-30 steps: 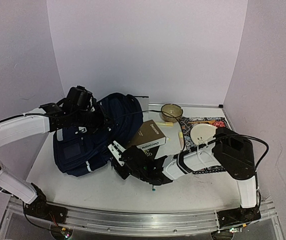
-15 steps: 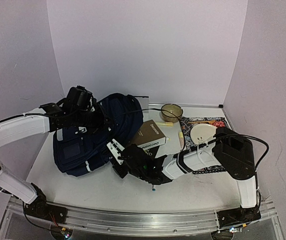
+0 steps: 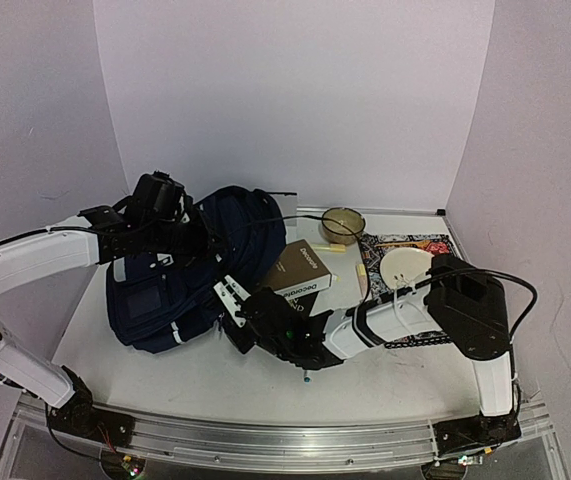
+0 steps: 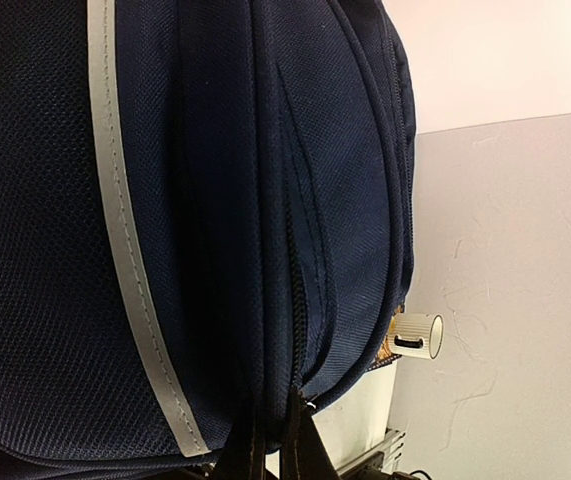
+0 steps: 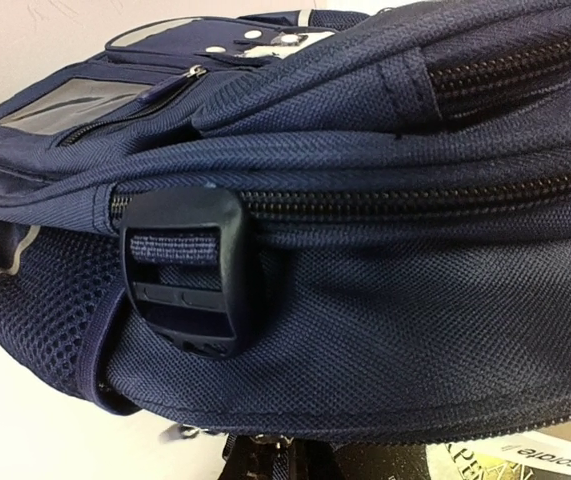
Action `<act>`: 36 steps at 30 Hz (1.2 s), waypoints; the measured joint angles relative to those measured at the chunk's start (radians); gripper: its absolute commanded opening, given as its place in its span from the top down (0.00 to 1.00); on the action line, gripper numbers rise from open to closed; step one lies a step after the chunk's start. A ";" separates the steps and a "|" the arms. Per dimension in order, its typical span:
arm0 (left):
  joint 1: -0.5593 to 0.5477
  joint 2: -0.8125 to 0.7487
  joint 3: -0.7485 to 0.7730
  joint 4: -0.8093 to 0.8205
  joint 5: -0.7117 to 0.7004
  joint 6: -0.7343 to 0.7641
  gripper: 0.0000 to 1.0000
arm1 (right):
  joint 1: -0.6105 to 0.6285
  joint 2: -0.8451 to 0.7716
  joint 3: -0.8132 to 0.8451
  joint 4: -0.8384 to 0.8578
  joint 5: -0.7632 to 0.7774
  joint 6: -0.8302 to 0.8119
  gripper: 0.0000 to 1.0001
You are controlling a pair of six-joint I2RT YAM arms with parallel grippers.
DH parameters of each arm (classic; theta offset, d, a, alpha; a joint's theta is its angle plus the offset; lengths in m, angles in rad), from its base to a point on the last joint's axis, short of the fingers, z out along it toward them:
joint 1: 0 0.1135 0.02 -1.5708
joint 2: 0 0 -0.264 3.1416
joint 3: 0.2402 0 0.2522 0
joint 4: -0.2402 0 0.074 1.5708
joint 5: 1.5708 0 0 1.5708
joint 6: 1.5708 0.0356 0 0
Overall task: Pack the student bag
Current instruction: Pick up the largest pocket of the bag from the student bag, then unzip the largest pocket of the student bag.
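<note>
Top view: even, diffuse light from above, with soft shadows under the arms and beside the student bag (image 3: 155,300) on the counter (image 3: 215,375). No glare, and the rail (image 3: 265,440) bows slightly. Left wrist: weave is sharp and the navy reads dark, while the grey stripe (image 4: 130,270) and the wall are bright. Right wrist: buckle (image 5: 190,270) is crisp, the bottom edge is soft, and the top-left corner is blown white.
</note>
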 measured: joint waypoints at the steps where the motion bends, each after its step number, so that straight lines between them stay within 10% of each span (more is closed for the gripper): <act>1: 0.000 -0.001 0.000 0.000 -0.002 0.005 1.00 | 0.000 0.000 -0.005 0.004 0.006 -0.001 1.00; 36: -0.021 -0.002 -0.040 -0.149 0.007 0.715 1.00 | -0.163 -0.322 -0.092 -0.406 -0.215 -0.065 1.00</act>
